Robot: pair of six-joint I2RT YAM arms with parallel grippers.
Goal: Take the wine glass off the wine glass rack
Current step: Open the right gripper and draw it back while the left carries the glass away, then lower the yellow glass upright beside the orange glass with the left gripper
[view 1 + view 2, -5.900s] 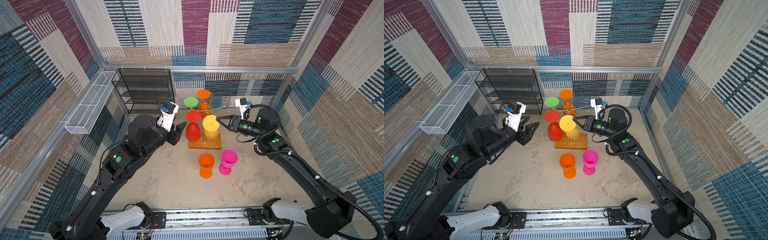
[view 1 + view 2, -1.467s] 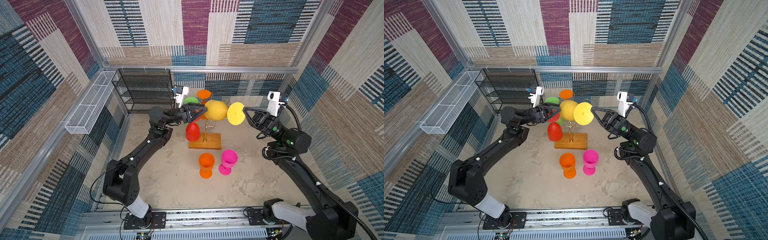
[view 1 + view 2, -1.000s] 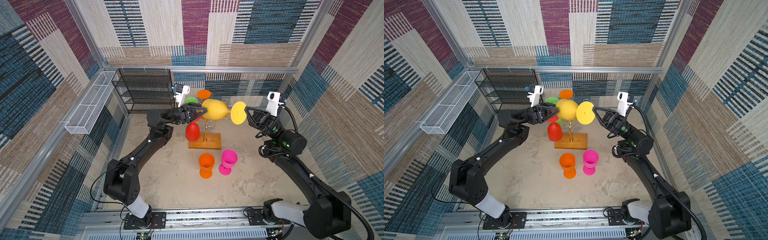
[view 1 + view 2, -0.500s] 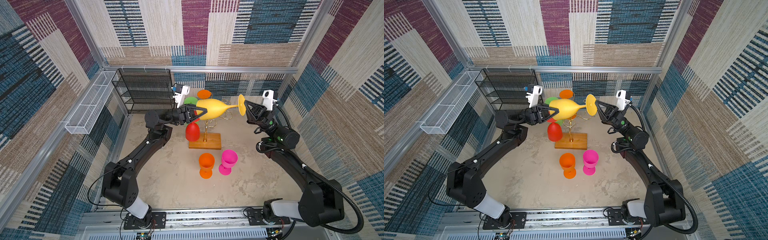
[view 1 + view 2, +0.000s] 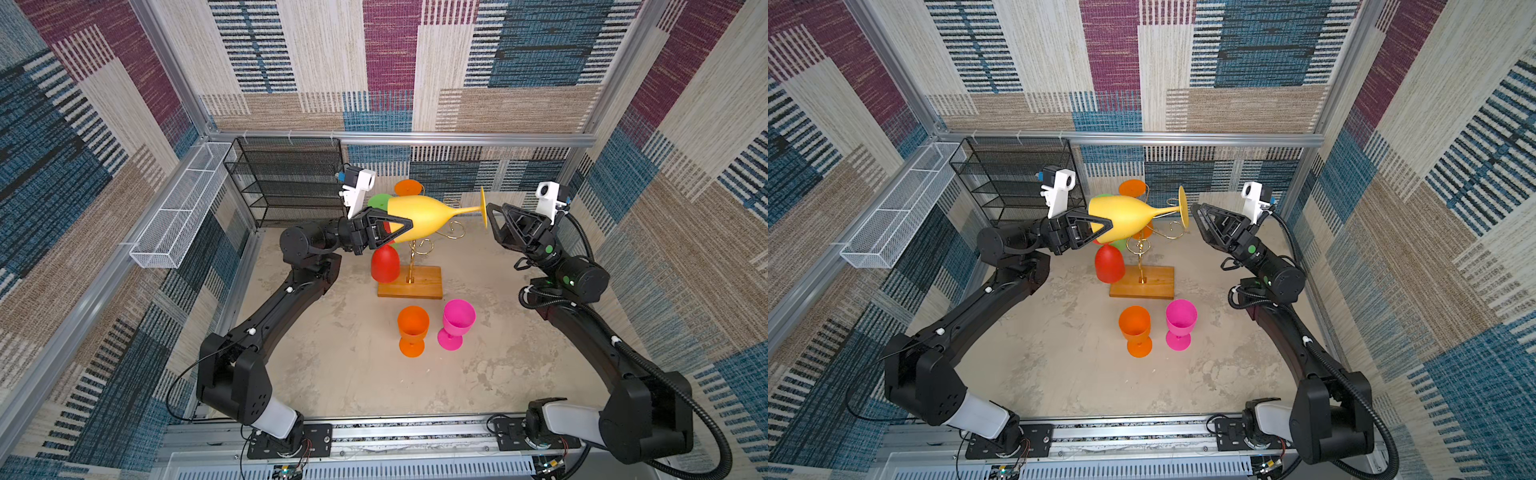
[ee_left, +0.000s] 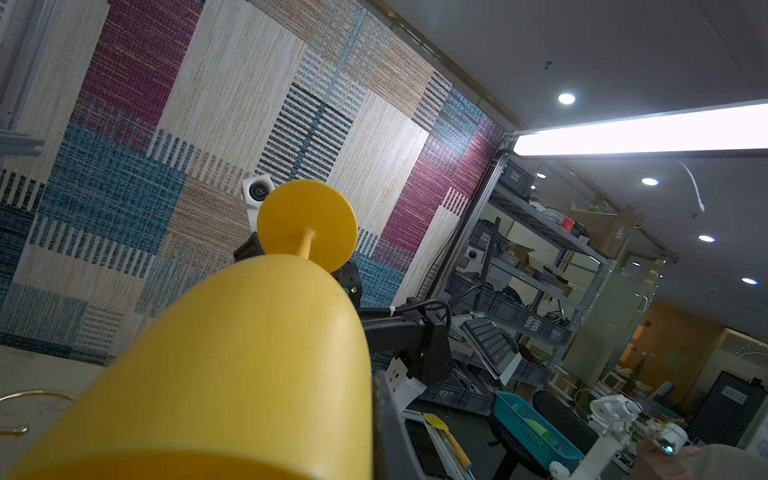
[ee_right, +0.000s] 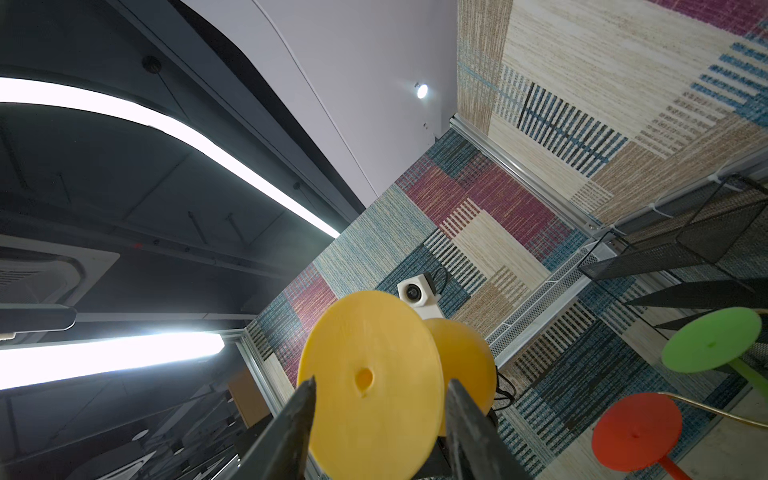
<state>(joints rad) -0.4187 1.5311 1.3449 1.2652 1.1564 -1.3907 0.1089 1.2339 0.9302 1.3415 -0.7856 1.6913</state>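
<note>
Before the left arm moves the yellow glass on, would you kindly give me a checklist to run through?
1. Hold: left pincer shut on the yellow wine glass bowl: ok.
2. Release: right pincer open, off the foot: ok.
3. Glass clear of the wine glass rack: ok.
4. Glass upright: not ok, lying sideways.
5. Far finger seated on the bowl: cannot tell, hidden.
6. Bare table beside the standing orange glass: ok.

Bright, even top views; the ceiling strip light (image 6: 640,133) glares in both wrist views, and the close wine glass (image 6: 232,374) looks soft.
</note>
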